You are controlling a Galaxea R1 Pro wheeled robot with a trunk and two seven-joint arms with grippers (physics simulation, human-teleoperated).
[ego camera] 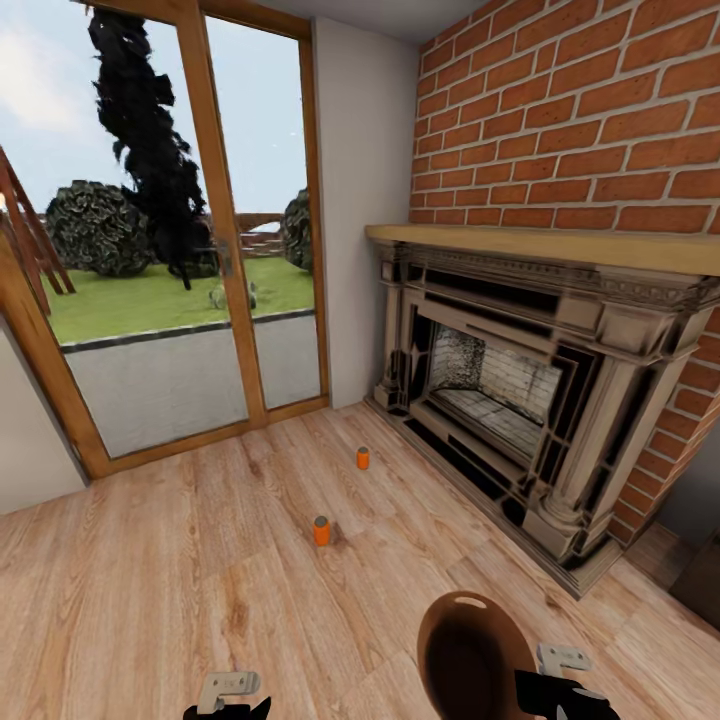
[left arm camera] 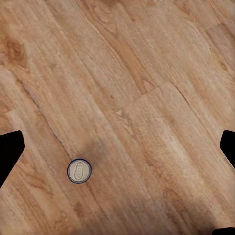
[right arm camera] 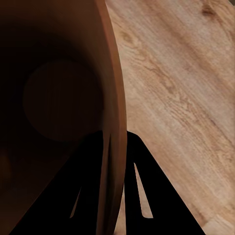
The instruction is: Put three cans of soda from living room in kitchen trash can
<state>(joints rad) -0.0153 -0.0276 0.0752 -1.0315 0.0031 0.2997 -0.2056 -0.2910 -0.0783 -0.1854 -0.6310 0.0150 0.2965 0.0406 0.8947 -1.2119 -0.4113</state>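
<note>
Under me was light wood plank floor [ego camera: 180, 590]. Two orange cans [ego camera: 321, 531] [ego camera: 362, 458] stood on it, left of the fireplace [ego camera: 500, 400]. Blue-rimmed can [left arm camera: 79, 171] stood on planks too.

Bin [ego camera: 470, 655] — bottom edge crops it — hides floor.

The two soda cans on the floor are orange with grey tops: one [ego camera: 321, 530] mid-floor, the other [ego camera: 363, 458] nearer the fireplace. A third can [left arm camera: 79, 171], seen end-on, shows a pale grey top ringed in dark blue. The trash can [ego camera: 472, 655] is copper-brown, its inside near black. The plank floor [ego camera: 150, 580] is light wood with wavy grain. The chimney [ego camera: 590, 110] is red brick with pale mortar; the fireplace [ego camera: 520, 390] is dark and cream carved. Door frames [ego camera: 215, 200] are honey-brown.
</note>
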